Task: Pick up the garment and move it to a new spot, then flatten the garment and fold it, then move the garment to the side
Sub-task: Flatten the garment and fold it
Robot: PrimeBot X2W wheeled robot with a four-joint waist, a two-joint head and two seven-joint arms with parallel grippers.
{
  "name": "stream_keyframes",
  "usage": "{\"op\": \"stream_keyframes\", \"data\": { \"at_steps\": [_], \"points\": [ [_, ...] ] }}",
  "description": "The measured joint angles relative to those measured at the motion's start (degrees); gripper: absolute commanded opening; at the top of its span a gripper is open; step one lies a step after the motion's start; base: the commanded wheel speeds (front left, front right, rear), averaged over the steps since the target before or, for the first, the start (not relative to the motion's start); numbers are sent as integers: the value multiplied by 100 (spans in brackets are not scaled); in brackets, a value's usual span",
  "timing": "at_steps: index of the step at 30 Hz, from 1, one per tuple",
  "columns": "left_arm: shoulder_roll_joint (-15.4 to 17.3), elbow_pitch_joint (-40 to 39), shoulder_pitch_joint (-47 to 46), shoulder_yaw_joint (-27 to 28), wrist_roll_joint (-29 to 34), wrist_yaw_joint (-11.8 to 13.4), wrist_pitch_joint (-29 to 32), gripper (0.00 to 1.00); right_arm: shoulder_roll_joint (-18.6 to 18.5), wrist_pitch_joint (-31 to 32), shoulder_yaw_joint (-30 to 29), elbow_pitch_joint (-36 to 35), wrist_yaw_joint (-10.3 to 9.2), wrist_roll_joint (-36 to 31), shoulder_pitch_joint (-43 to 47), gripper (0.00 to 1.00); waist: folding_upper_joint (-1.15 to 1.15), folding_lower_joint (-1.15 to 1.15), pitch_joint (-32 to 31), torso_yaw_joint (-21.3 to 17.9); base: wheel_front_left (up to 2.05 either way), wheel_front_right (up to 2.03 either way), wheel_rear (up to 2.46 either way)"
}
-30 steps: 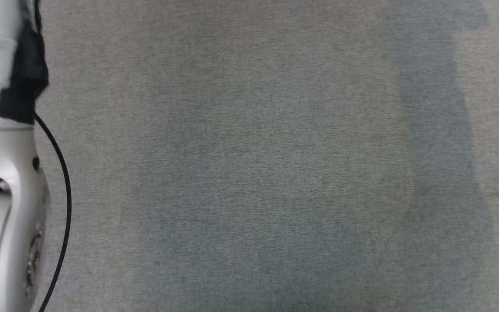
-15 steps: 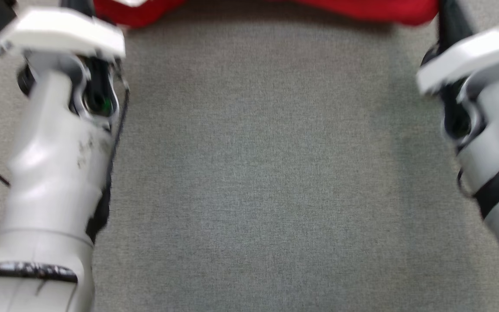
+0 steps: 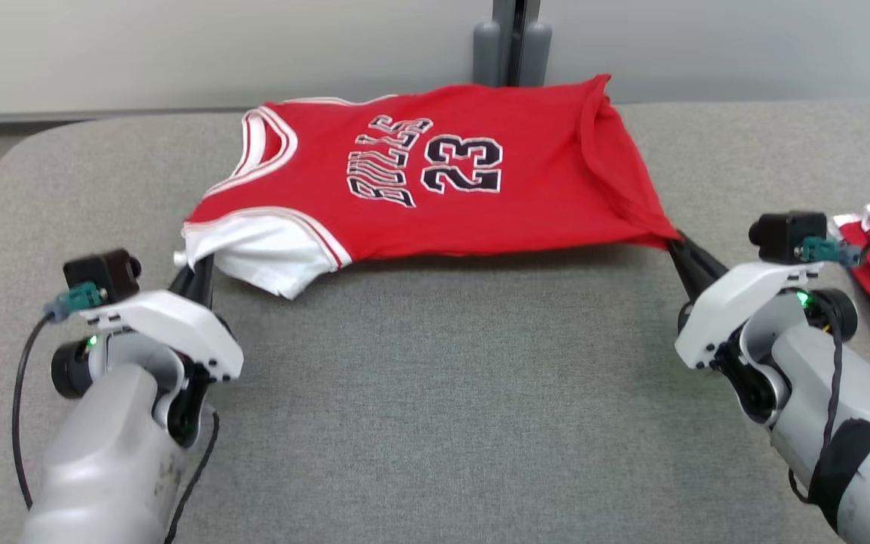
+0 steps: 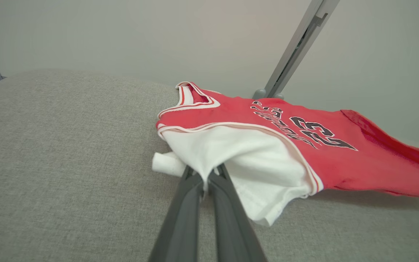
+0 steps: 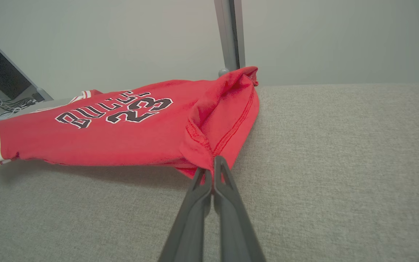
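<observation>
The jersey [image 3: 435, 189] is stretched between 2 arms, just in front of the grey post [image 3: 510, 38]. The left fingers [image 4: 182, 214] are clamped on its white sleeve edge, left of the post; the right fingers [image 5: 191, 218] are clamped on a red hem corner, right of the post. The near edge is lifted; the far edge is up off the counter [image 3: 435, 423] too. Judged stage: pickup done, relocation under way; flattening, folding and setting aside remain.
</observation>
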Motion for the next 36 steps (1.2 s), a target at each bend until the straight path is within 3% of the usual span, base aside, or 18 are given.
{"op": "stream_keyframes", "data": {
  "at_steps": [6, 18, 26, 36],
  "points": [
    [172, -383, 581, -447, -5, -35, 198, 0, -110, 99, 244, 134, 0, 288, 307, 0, 0, 0, -361, -27, 0, 0, 0],
    [827, -1582, 1669, -1289, -374, -35, 827, 0, -442, 269, 790, 101, 1, 712, 923, 0, 0, 0, -858, 16, 0, 0, 0],
    [1122, -2715, 2255, -1541, -1255, -35, 1566, 0, -666, 771, 1115, -110, 1, 1105, 1229, 0, 0, 0, -1133, 80, 0, 0, 0],
    [1976, -3988, 2766, -1981, -1681, -35, 2540, 0, -1323, 1269, 1647, -873, 1, 1395, 1387, 0, 0, 0, -1327, 67, 0, 0, 0]
  ]
}}
